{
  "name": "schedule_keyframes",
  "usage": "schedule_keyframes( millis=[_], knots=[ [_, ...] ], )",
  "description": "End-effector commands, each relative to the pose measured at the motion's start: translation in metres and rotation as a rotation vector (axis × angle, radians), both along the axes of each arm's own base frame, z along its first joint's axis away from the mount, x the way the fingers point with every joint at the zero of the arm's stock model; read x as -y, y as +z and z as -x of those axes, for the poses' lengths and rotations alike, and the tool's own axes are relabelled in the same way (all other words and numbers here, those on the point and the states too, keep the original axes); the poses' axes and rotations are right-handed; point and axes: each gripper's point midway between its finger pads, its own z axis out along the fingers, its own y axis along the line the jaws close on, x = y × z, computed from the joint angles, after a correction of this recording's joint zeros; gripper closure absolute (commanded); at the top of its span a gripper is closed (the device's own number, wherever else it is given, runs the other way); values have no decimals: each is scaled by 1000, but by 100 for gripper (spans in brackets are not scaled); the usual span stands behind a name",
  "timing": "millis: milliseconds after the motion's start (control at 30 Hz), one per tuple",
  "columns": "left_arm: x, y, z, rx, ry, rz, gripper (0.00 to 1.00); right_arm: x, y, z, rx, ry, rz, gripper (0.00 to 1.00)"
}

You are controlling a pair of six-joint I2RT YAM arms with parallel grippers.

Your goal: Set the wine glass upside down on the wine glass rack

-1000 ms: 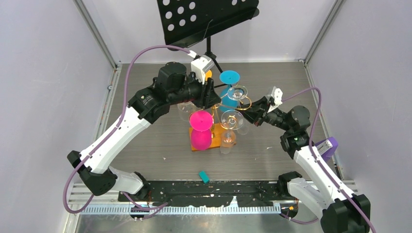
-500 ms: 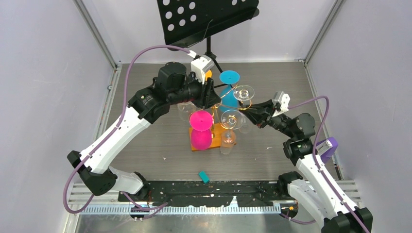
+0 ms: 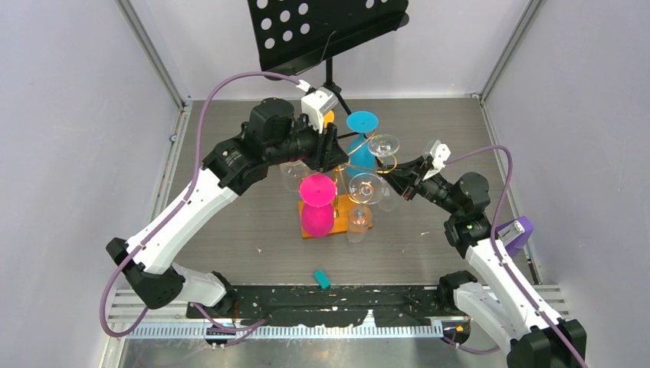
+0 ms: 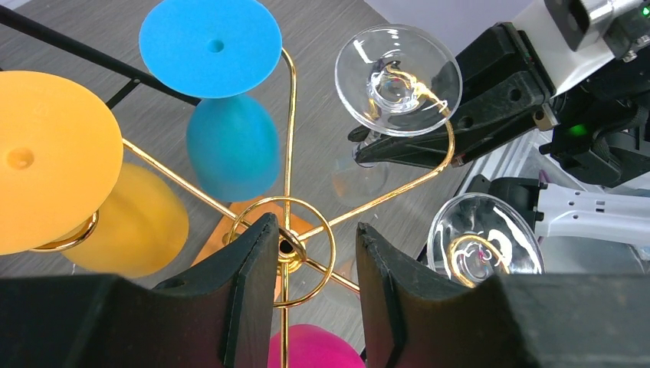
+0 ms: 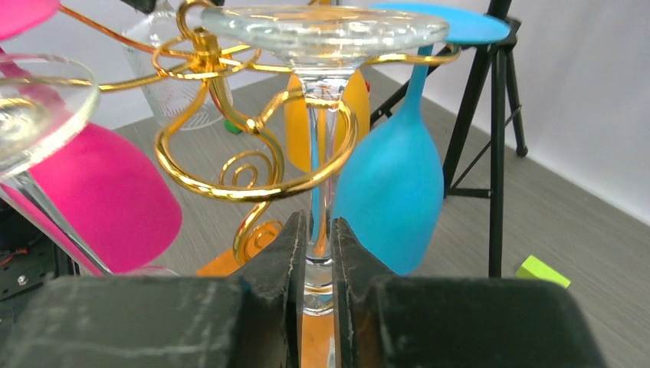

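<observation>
The clear wine glass hangs upside down, its round foot uppermost. My right gripper is shut on its stem, just under a curled loop arm of the gold wine glass rack. The stem passes through that loop and the foot lies over the wire; whether it rests on the wire I cannot tell. My left gripper is open above the rack's centre, its jaws on either side of the hub. From above, the glass is on the rack's right side.
Upside-down blue, pink and yellow glasses and another clear one hang on the rack over its orange base. A black music stand is behind. A teal block lies near the front.
My right gripper has carried the clear glass slightly to the right at the loop arm, and the right arm's wrist has shifted. The left arm has not moved.
</observation>
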Motion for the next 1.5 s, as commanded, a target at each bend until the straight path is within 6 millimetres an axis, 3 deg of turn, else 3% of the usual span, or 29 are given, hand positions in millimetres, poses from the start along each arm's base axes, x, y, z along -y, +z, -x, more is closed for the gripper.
schedule_keyframes(
  millis=[0,167,433,733,867,1267,1467],
  knots=[
    [2,6,0,12,-8,31,59,1,22,-5,68,-12,21,95],
    [2,6,0,12,-9,31,57,-1,15,-4,57,5,26,93],
    [3,4,0,9,-13,29,55,-4,6,1,47,41,37,67],
    [0,-1,0,6,-7,12,55,-3,8,-1,50,25,36,61],
    [-2,3,-1,21,5,16,53,-2,11,0,61,20,33,50],
    [-9,44,4,130,8,112,47,11,26,10,88,-50,42,14],
    [-20,71,12,231,19,201,39,22,24,16,59,-114,41,6]
  ],
)
